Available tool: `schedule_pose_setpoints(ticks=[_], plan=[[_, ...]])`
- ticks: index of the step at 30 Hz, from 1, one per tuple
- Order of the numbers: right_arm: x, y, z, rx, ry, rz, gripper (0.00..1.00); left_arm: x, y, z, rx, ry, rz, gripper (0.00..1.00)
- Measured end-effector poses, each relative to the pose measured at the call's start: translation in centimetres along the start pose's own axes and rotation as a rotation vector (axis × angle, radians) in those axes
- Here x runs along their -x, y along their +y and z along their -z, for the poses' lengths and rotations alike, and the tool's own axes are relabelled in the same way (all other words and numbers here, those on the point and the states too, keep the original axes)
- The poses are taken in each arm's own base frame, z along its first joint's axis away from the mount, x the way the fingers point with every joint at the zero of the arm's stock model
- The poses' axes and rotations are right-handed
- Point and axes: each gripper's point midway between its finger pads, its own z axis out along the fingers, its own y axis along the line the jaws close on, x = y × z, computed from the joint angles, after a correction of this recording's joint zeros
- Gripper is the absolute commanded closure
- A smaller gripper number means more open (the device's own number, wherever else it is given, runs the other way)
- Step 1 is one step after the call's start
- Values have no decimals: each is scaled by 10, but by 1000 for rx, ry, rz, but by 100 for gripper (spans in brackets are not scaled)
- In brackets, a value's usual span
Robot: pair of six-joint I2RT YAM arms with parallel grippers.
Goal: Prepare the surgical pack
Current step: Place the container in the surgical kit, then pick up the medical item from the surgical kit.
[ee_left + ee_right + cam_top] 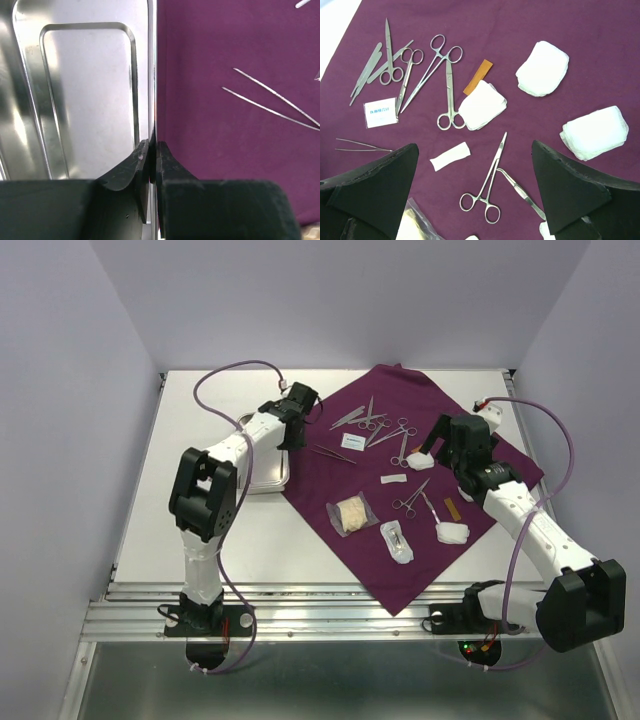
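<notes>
A shiny steel tray (266,480) lies left of the plum-purple cloth (400,580), its right rim against the cloth's edge. My left gripper (152,146) is shut on that right rim of the tray (85,100), with the cloth (225,150) just to its right. My right gripper (475,150) hangs open above the cloth, holding nothing. Below it lie scissors (447,75), ring-handled forceps (490,185), and white gauze pads (542,67) (595,132). Two clear packets (352,515) (397,540) rest on the near part of the cloth.
Thin tweezers (275,102) lie on the cloth close to the left gripper. More steel instruments (380,67), a small white label packet (380,112), a small white strip (450,156) and an orange strip (478,76) are spread over the cloth. The white table (200,530) is flat.
</notes>
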Motion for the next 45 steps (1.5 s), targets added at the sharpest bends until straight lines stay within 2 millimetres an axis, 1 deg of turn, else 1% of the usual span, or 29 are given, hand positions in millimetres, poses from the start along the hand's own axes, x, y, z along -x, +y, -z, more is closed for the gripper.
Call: schedule_pose_setpoints(ticks=[4, 7, 9, 10, 11, 13, 14, 16, 17, 20, 23, 27, 31, 33, 35, 37, 41, 44, 45], plan=[[0, 0, 0, 1, 0, 3, 0, -5, -17, -14, 0, 37, -4, 100], [1, 0, 1, 2, -3, 1, 0, -12, -23, -24, 9, 66, -5, 100], [2, 0, 3, 5, -7, -1, 0, -13, -25, -27, 12, 76, 1, 99], [3, 0, 3, 6, -9, -2, 0, -14, -25, -28, 13, 79, 3, 95], [5, 0, 5, 8, -14, -4, 0, -14, -26, -27, 12, 82, 5, 83], [6, 1, 6, 12, -19, -7, 0, -12, -30, -26, 4, 80, 12, 73], [7, 1, 7, 13, -21, -8, 0, -12, -31, -25, 0, 82, 17, 57], [8, 0, 8, 15, -24, -10, 0, -10, -35, -23, -11, 81, 31, 51], [8, 0, 9, 16, -25, -10, 0, -8, -39, -20, -26, 77, 32, 46], [8, -1, 10, 16, -27, -11, 0, -1, -51, -12, -55, 61, 33, 44], [7, -2, 11, 14, -27, -7, 0, 13, -69, 3, -91, 26, 37, 44], [6, -4, 13, 10, -28, -2, 0, 32, -93, 24, -143, -29, 83, 43], [6, -6, 15, 9, -28, 0, 0, 37, -109, 35, -175, -40, 162, 43], [6, -6, 15, 9, -29, -1, 0, 36, -113, 36, -180, -33, 197, 43], [5, -7, 17, 10, -29, 0, 0, 38, -119, 30, -179, -25, 251, 43], [3, -9, 17, 7, -24, 3, 0, 36, -125, 20, -169, -11, 293, 43], [3, -9, 20, 14, -26, 1, 0, 16, -128, -14, -99, 46, 345, 41], [3, -10, 26, 28, -33, -5, 0, 0, -129, -34, -57, 82, 364, 39], [3, -10, 27, 32, -35, -6, 0, -4, -129, -40, -44, 91, 372, 37]])
